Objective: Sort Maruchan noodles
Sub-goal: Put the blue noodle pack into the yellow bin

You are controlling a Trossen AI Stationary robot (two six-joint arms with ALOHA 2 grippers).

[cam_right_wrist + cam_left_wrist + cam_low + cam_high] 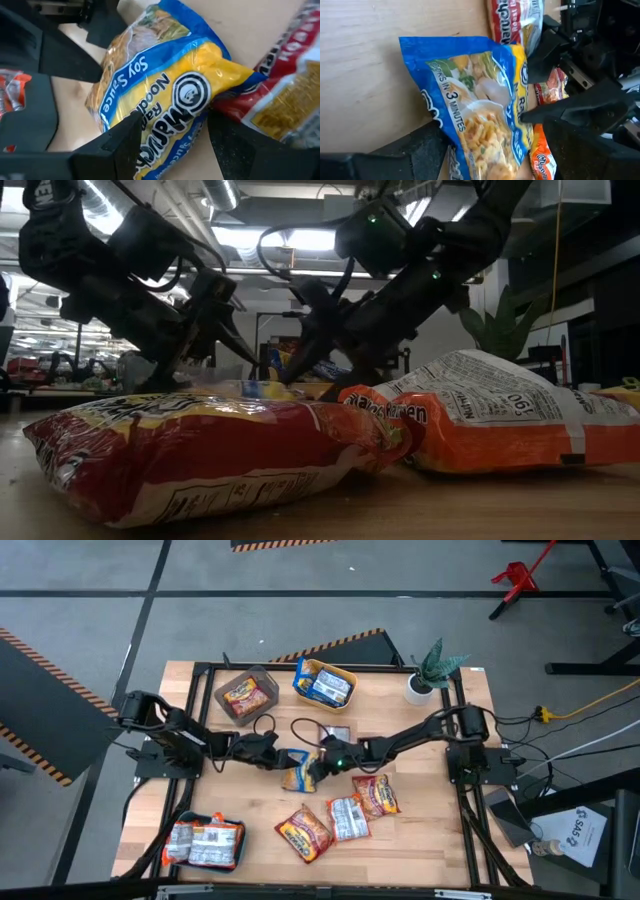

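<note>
We see the right gripper (318,768) clamping a shiny blue-yellow plastic noodle packet (298,772). Just beside this packet, the left gripper (283,757) stands open.

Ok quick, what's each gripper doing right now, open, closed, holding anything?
Left gripper: open, beside the blue-yellow shiny plastic noodle packet, not gripping it.
Right gripper: shut on that packet.

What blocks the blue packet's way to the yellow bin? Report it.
Nothing visible does. The right gripper holds the blue packet; only a flat pale packet lies on the table between it and the yellow bin.
</note>
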